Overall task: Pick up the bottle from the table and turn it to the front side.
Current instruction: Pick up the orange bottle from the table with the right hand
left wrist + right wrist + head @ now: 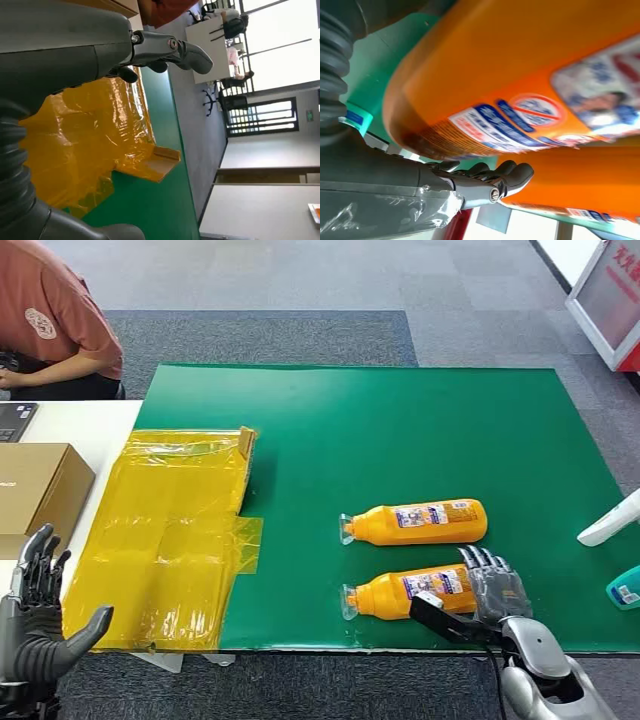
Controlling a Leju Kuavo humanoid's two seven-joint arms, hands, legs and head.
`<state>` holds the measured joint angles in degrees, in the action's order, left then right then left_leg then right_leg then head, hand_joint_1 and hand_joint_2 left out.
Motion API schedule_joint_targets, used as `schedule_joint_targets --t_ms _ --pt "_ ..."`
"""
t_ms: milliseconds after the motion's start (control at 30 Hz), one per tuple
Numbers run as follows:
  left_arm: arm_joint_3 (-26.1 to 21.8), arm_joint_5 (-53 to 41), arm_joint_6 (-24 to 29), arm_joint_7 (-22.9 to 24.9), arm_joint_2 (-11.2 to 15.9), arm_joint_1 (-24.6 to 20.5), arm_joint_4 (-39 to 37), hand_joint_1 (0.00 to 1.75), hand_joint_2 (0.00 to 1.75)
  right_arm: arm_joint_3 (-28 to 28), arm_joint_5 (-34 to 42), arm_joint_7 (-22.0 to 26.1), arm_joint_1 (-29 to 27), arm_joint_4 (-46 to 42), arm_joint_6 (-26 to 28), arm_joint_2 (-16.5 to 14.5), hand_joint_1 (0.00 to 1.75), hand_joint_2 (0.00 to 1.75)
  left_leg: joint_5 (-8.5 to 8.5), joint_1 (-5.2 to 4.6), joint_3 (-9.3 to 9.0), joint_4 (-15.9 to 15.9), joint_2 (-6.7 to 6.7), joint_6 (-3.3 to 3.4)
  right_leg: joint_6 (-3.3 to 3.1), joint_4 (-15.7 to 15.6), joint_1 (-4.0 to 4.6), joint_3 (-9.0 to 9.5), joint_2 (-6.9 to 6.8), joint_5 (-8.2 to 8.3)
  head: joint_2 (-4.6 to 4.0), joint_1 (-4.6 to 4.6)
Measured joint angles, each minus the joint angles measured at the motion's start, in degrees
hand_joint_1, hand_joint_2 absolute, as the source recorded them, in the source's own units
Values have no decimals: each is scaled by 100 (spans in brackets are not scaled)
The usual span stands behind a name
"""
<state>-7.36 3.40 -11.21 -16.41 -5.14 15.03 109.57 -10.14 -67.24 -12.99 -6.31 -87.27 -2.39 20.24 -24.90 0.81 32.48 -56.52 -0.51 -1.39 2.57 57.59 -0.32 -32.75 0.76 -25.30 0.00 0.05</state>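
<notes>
Lying nearest, flat on the green mat (392,430) close to the bench's front edge: the near orange bottle (407,592), clear cap pointing left, label showing, base end against the right robot hand (494,585). Resting fingers over that base end, thumb (516,176) at the top in the right wrist view; not yet lifting, and cannot tell whether actually gripping. Judging the step: closing firmly round the broad body before raising, then rolling about the long axis, avoiding the second orange bottle (419,522) lying just beyond. Showing blue and white label print with a red-ringed symbol, too blurred for reading. Hovering wide and holding nothing by the yellow plastic sheet (166,540): left robot hand (38,615)
</notes>
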Motion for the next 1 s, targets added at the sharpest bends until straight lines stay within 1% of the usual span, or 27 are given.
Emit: schedule_joint_targets --t_ms 33,67,100,133,367,867,933,1000 --pt "5 4 1 1 0 -2 0 0 175 -20 -11 0 22 16 -8 0 108 175 0 0 -1 0 1 0 -1 0 0 0 0 1 0 0" --pt "9 6 3 2 0 -3 -1 0 175 -42 -20 1 41 34 -15 0 124 175 0 0 -1 0 1 0 -1 0 0 0 1 1 0 -1" --pt "17 11 7 3 0 -6 -1 0 175 -85 -39 3 78 73 -30 0 167 175 0 0 -2 0 2 0 -2 0 0 1 1 2 0 -1" --pt "24 14 14 4 1 -9 -2 0 175 -126 -52 4 111 113 -42 0 175 175 1 0 -3 0 2 -1 -2 0 0 1 1 3 0 -1" --pt "63 21 56 4 29 -12 -2 0 175 -290 -103 8 283 316 -57 0 175 175 9 0 -5 0 2 2 -4 0 0 2 1 12 0 -1" --pt "69 32 66 1 48 -10 -2 0 175 -330 -89 26 385 413 -31 0 175 175 9 0 -5 0 2 2 -4 0 0 3 1 13 0 -1" --pt "69 43 66 -4 48 -10 -2 0 175 -330 -3 85 385 420 12 0 175 175 10 0 -5 0 2 2 -4 0 0 3 1 14 0 -1" --pt "69 63 66 -13 50 -10 -4 0 175 -326 333 253 386 427 50 -1 175 175 10 0 -5 0 2 2 -4 0 0 3 1 14 0 -1"
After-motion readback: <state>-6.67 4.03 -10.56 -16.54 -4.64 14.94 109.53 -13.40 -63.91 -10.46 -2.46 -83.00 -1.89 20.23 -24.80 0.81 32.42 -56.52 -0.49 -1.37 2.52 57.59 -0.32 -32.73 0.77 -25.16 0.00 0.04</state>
